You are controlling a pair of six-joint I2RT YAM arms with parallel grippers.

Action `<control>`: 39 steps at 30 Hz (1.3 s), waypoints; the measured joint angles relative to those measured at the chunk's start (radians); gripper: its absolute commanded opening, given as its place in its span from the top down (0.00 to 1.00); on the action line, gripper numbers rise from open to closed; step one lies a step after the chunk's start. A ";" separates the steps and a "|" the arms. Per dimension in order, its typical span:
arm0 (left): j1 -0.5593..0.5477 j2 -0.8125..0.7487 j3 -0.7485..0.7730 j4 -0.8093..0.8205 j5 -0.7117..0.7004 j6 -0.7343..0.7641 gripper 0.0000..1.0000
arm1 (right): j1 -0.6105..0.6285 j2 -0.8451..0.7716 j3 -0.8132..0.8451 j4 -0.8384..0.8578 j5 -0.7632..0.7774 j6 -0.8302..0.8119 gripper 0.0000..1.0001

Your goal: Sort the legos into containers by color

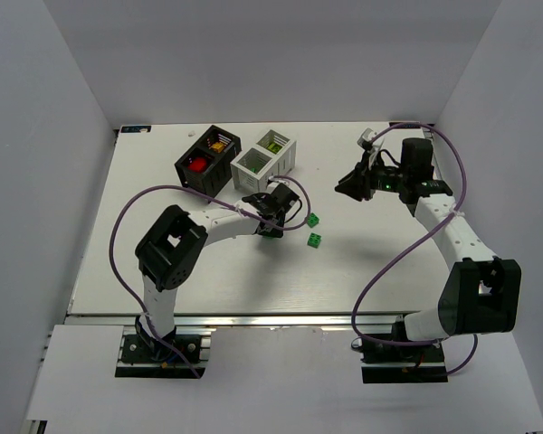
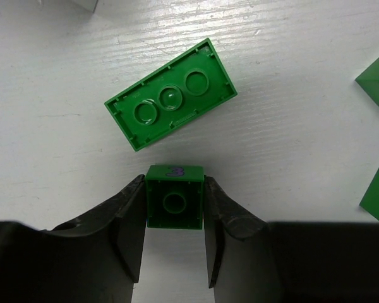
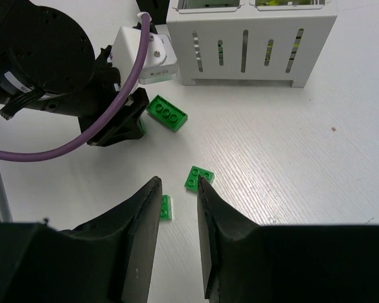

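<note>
My left gripper (image 1: 271, 221) is low over the table in front of the white container (image 1: 285, 161). It is shut on a small green lego marked "3" (image 2: 174, 197), seen from its hollow underside. A larger green lego (image 2: 170, 95) lies upside down just beyond the fingertips. Two more green legos (image 1: 313, 220) (image 1: 316, 240) lie to the right. My right gripper (image 3: 177, 186) is open and empty, held above these two legos (image 3: 199, 178) (image 3: 167, 207). The black container (image 1: 185, 174) holds a red piece (image 1: 197, 165) and an orange-yellow piece (image 1: 219, 145).
The white container (image 3: 246, 38) stands at the top of the right wrist view, with yellow-green pieces showing in it (image 1: 273, 145). The left arm's purple cable (image 3: 82, 148) loops beside its gripper. Grey walls enclose the table on three sides.
</note>
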 measured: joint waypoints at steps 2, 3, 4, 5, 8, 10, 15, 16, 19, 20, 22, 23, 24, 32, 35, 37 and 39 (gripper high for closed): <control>0.000 0.000 0.001 0.000 0.000 0.000 0.88 | 0.000 -0.001 -0.006 -0.002 0.000 0.000 0.65; 0.000 0.000 0.002 0.000 0.001 0.000 0.90 | 0.000 -0.001 -0.007 -0.003 0.001 -0.002 0.65; 0.000 -0.002 0.002 0.000 0.001 -0.001 0.92 | 0.000 -0.001 -0.007 -0.003 0.003 -0.004 0.65; 0.000 -0.004 0.002 0.000 0.002 -0.002 0.95 | 0.000 -0.002 -0.007 -0.005 0.004 -0.006 0.66; 0.000 -0.027 0.002 0.008 0.008 -0.004 1.00 | 0.000 -0.006 -0.007 -0.011 0.008 -0.026 0.72; 0.000 -0.057 0.002 0.019 0.009 -0.004 1.00 | 0.000 -0.008 -0.007 -0.016 0.013 -0.039 0.75; 0.010 -0.117 0.080 0.024 0.013 -0.004 1.00 | 0.000 -0.008 -0.007 -0.062 0.028 -0.070 0.77; 0.014 -0.123 0.107 0.028 0.016 -0.004 1.00 | 0.000 -0.008 -0.007 -0.067 0.031 -0.076 0.77; 0.041 -0.136 0.191 0.034 0.028 -0.005 1.00 | 0.000 -0.009 -0.007 -0.077 0.035 -0.084 0.77; 0.056 -0.136 0.226 0.033 0.035 -0.006 1.00 | 0.000 -0.009 -0.007 -0.080 0.038 -0.085 0.77; 0.092 -0.136 0.282 0.034 0.047 -0.010 1.00 | 0.000 -0.010 -0.009 -0.087 0.039 -0.087 0.76; 0.111 -0.136 0.305 0.034 0.054 -0.013 1.00 | 0.000 -0.012 -0.012 -0.087 0.041 -0.087 0.75; 0.135 -0.136 0.326 0.035 0.060 -0.016 1.00 | 0.000 -0.014 -0.016 -0.089 0.042 -0.088 0.74; 0.283 -0.061 0.499 0.004 0.099 -0.018 0.98 | 0.000 -0.020 -0.024 -0.102 0.050 -0.090 0.67; 0.303 -0.004 0.554 -0.006 0.109 -0.005 0.97 | 0.000 -0.020 -0.025 -0.111 0.050 -0.090 0.64; 0.307 0.030 0.573 -0.014 0.117 0.002 0.94 | 0.000 -0.020 -0.025 -0.115 0.052 -0.090 0.62; 0.310 0.056 0.583 -0.028 0.121 0.007 0.93 | 0.000 -0.020 -0.025 -0.116 0.054 -0.090 0.61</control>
